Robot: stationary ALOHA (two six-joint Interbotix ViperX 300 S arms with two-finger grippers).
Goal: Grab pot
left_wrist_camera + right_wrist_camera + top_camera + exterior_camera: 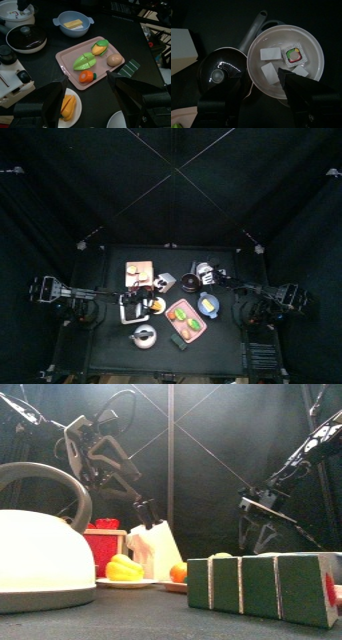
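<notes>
Right wrist view looks down on the crowded table (107,353), where the right gripper (264,102) hangs with its jaws spread nearly full and nothing between them, apparently set wide enough to straddle the pot's knob. The left gripper (90,100), likewise open and empty, waits over the white plate, seemingly clear of the work. The pot (219,70), round, glossy and near-black with a small knob at its centre, sits just beside the white pan (304,37) toward the table's rear.
</notes>
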